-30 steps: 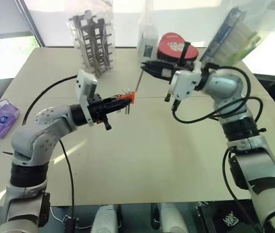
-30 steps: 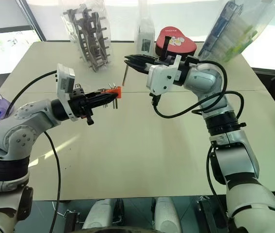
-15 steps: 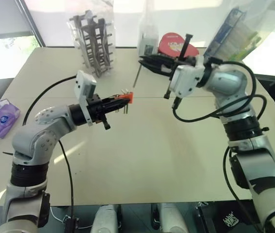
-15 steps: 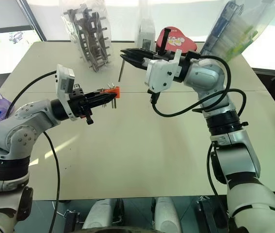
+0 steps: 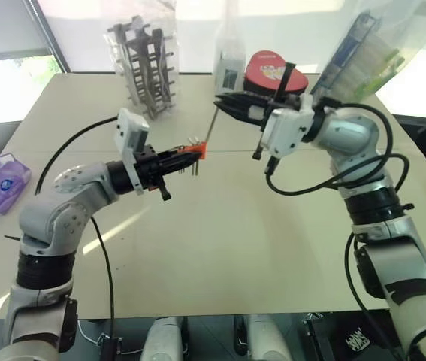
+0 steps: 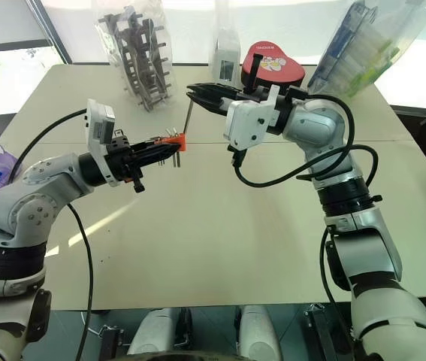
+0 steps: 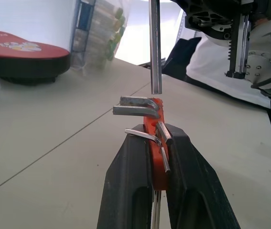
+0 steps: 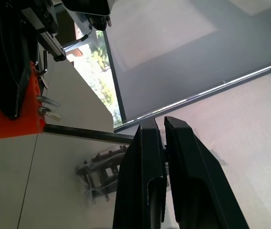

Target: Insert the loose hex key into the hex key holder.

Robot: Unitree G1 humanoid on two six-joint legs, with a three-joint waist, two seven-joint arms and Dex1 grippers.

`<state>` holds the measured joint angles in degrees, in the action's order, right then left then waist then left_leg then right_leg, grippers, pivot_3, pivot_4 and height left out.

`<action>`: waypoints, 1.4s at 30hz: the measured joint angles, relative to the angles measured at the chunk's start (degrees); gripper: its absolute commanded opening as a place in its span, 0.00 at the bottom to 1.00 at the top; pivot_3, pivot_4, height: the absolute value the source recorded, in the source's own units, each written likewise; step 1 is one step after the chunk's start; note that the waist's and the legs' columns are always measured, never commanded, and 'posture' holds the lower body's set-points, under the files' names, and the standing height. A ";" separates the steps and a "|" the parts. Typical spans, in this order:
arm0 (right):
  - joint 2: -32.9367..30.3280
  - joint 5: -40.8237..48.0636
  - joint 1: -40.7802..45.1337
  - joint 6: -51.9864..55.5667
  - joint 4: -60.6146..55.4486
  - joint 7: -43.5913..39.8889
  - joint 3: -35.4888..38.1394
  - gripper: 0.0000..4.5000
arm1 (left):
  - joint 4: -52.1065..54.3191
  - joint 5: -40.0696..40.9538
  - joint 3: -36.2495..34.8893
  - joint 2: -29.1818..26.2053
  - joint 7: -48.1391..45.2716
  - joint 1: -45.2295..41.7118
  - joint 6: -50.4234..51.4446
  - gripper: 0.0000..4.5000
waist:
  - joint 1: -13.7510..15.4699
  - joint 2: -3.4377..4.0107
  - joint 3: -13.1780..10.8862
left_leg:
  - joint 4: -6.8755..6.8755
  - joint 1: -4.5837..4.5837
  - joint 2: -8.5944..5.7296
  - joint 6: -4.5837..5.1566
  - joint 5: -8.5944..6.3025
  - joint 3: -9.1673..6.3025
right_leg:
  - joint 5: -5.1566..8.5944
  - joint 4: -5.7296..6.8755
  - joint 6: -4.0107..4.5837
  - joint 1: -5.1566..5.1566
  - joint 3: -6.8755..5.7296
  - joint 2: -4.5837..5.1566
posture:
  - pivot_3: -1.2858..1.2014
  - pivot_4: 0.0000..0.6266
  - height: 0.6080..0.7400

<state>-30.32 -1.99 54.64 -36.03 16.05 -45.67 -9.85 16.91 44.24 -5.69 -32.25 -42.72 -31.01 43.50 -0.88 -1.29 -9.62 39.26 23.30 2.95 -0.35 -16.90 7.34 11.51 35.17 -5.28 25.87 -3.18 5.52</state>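
Above the middle of the beige table [image 5: 220, 248], the left gripper [image 5: 185, 156] has its two black fingers clamped on the small orange-red plastic hex key holder [image 5: 197, 153], which carries several short metal keys. Facing it from the right, the right gripper [image 5: 222, 103] pinches the loose hex key [image 5: 210, 130], a thin dark grey metal rod hanging almost upright, its lower tip just above the holder and apart from it in the left wrist view. Behind the grippers, near the far edge, stand a grey plastic rack in a clear bag [image 5: 143, 68], a clear bagged packet [image 5: 229, 66], a red heart-shaped case [image 5: 271, 71] and a clear pack of tubes [image 5: 359, 53]. Well apart at the left edge lies a purple tissue pack [image 5: 1, 183].
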 measured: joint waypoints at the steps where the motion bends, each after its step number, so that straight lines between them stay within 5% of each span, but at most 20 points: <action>1: 0.01 0.00 0.00 0.11 0.00 0.03 0.00 0.01 | 0.00 0.00 0.00 0.01 0.00 0.10 0.00 0.00 | -0.01 0.00 0.00 | 0.00 0.00 0.00 0.00 0.00 0.00 | 0.00 0.00 0.00 0.00 0.00 0.00 | 0.52 0.24 1.00; 42: 1.12 -0.13 -0.68 0.33 -0.18 0.08 -0.55 0.01 | 0.09 0.23 0.28 0.47 1.35 0.87 0.03 0.00 | -0.01 0.00 0.00 | 0.00 0.00 0.00 0.00 0.00 0.00 | 0.00 0.00 0.00 0.00 0.00 0.00 | 0.52 0.24 1.00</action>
<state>-29.21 -2.12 53.96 -35.70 15.87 -45.59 -10.40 17.00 44.48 -5.41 -31.78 -41.38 -30.14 43.53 -0.88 -1.29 -9.62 39.26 23.30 2.95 -0.35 -16.90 7.34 11.51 35.17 -5.28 25.87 -3.18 5.52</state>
